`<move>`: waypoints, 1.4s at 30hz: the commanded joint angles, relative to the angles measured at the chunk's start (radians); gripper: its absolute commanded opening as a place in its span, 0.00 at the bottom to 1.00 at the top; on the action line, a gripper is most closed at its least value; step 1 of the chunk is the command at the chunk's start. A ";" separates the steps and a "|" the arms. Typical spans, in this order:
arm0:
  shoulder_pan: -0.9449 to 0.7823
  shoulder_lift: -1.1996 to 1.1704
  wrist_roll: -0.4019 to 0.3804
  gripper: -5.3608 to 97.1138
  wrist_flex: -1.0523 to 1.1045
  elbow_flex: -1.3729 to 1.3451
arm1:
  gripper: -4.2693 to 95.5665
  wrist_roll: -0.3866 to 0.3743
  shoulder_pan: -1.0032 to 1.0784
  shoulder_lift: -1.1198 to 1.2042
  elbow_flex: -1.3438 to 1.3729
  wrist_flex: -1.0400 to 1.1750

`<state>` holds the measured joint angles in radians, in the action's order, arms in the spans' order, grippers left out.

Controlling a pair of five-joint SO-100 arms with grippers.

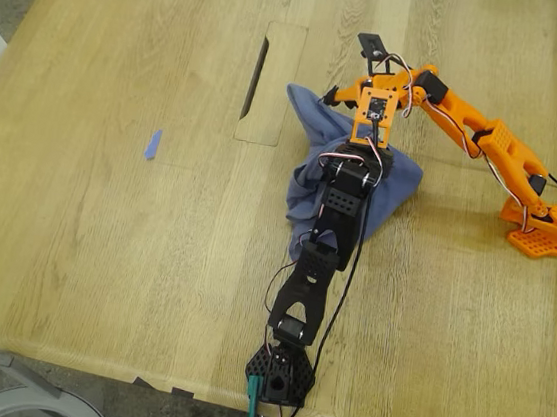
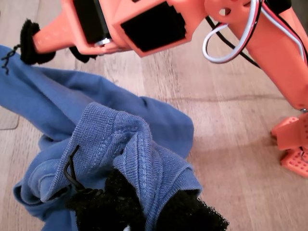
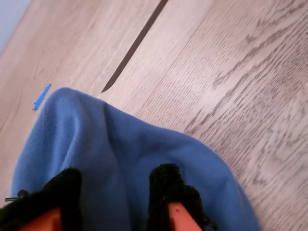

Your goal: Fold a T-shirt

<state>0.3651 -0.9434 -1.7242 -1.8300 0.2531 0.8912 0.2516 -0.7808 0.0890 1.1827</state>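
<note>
Wooden table under bunched T-shirt, cloth clamped in the first gripper's jaws, the second open over it.

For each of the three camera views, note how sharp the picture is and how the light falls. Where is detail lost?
Exterior view: soft, even light, mildly blurred; the T-shirt shows no weave. First wrist view: knit ribbing crisp, my first gripper blurred at the frame edge. Second wrist view: table grain sharp, my second gripper soft, cloth featureless.

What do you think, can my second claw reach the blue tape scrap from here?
Probably not yet. My second claw is open over the T-shirt, and the tape scrap lies far off towards the exterior view's left, across the table.
</note>
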 commanded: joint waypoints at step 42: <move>0.133 -0.101 -0.018 0.05 -0.017 0.006 | 0.04 0.121 -0.058 -0.106 0.020 0.029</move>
<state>0.4786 -0.9434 -1.7334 -1.8300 0.2516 1.0078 0.1948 -0.8130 0.1657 1.1689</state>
